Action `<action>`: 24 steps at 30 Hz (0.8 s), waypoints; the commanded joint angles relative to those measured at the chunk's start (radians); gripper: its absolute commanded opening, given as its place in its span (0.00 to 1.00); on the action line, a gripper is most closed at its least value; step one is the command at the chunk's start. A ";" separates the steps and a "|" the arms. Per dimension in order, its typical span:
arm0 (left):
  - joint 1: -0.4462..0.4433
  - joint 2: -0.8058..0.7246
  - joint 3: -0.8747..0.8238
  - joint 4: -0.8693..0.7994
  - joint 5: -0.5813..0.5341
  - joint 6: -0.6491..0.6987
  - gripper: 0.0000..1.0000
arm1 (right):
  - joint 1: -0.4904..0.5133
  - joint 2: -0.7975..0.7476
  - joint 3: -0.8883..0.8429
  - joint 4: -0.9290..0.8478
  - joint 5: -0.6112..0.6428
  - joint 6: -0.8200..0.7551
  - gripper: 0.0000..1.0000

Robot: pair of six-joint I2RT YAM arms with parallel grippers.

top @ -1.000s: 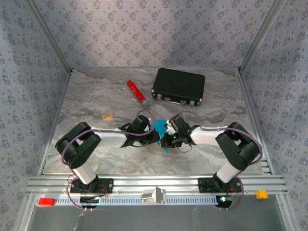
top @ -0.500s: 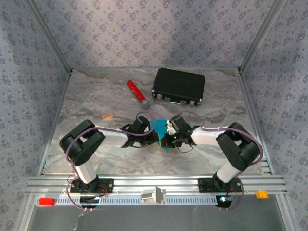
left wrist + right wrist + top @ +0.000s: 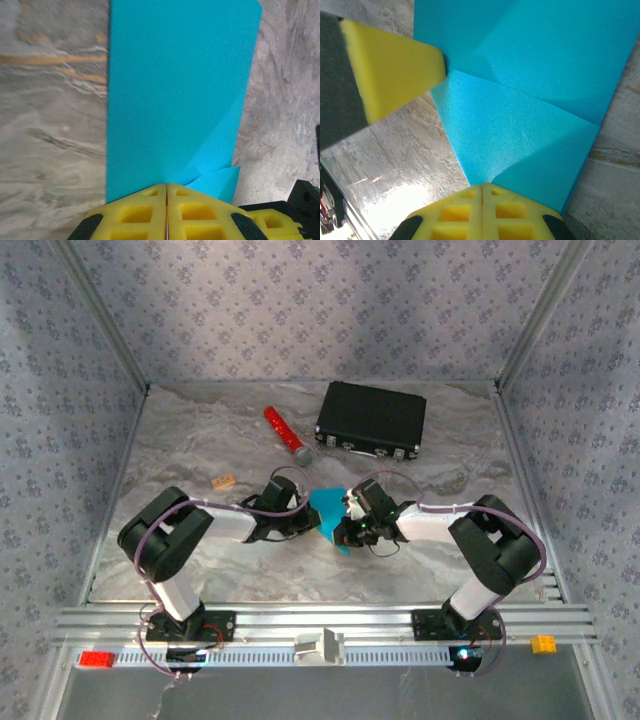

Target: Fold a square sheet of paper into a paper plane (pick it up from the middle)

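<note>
cyan-blue paper (image 3: 327, 511): one sheet, partly folded, diagonal creases showing; lying under the two claws on the middle of the tabletop, nearer the arm bases than the case
left claw (image 3: 166, 192): yellow pads pressed together with no gap, empty, tips at the paper, beside a small folded flap
right claw (image 3: 482, 192): yellow pads likewise closed tight, gripping the paper at a corner where the creases meet; one yellow pad of the left claw just beside, at the paper's opposite edge
tabletop (image 3: 180, 440): grey marbled surface
black case (image 3: 371, 420): closed, at the far side, right of centre, well apart from the paper
red cylinder (image 3: 285, 433): lying tilted, just left of the case
small tan block (image 3: 223, 481): on the tabletop, left of the left claw, apart from it
</note>
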 commanded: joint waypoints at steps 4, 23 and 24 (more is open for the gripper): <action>0.050 0.007 -0.039 0.022 -0.024 0.067 0.09 | -0.008 0.016 -0.038 -0.092 0.059 -0.006 0.01; 0.038 -0.120 -0.013 -0.005 -0.013 0.071 0.12 | -0.016 0.016 -0.026 -0.092 0.049 -0.011 0.01; 0.026 -0.115 -0.005 -0.006 -0.009 0.075 0.12 | -0.017 0.015 -0.026 -0.094 0.049 -0.010 0.01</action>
